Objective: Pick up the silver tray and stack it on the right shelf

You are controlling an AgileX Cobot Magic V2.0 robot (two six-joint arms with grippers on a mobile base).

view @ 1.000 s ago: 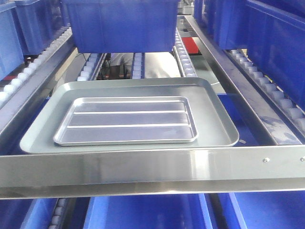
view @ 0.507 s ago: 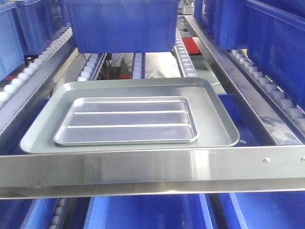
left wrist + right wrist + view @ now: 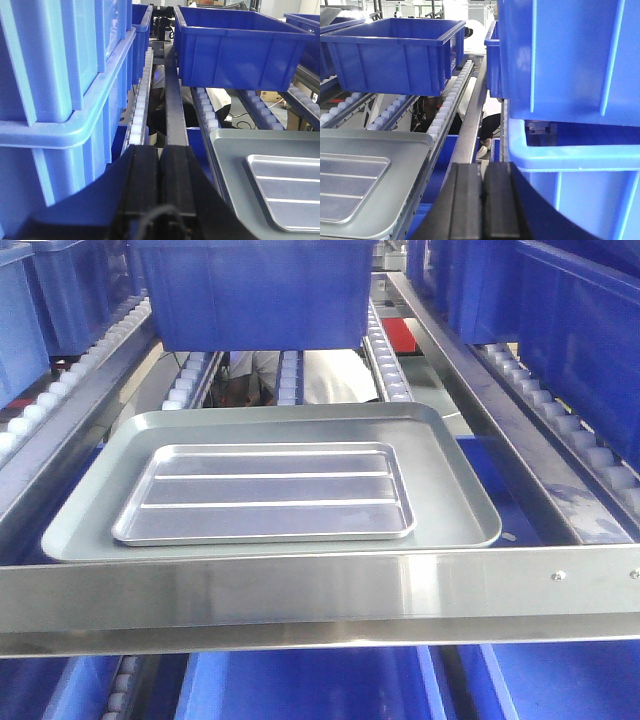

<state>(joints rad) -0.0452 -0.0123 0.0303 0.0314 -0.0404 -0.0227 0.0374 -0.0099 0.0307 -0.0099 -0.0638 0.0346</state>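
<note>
At the left edge of the front view, blue bins (image 3: pixel 40 290) sit stacked along a rail of white rollers (image 3: pixel 60 390); what they hold cannot be seen. In the upper middle a large blue bin (image 3: pixel 255 290) rests on the roller rails; the left wrist view shows its inside wall, and it looks bare, though the floor is hidden. Below it, centre frame, the grey tray (image 3: pixel 450 490) lies flat on the rails, its front edge just behind the shiny crossbar (image 3: pixel 320 590). In the grey tray lies the silver tray (image 3: pixel 265 495), left of centre, its long side parallel to the crossbar. It is bright steel with a shallow raised rim, rounded corners and two long ridges across its floor. More blue bins (image 3: pixel 580 330) fill the upper right.

The left gripper (image 3: pixel 159 185), at the bottom of its wrist view, has its black fingers pressed together on nothing, left of the trays. The right gripper (image 3: pixel 482 200) is likewise pressed together and bare, right of the trays.
</note>
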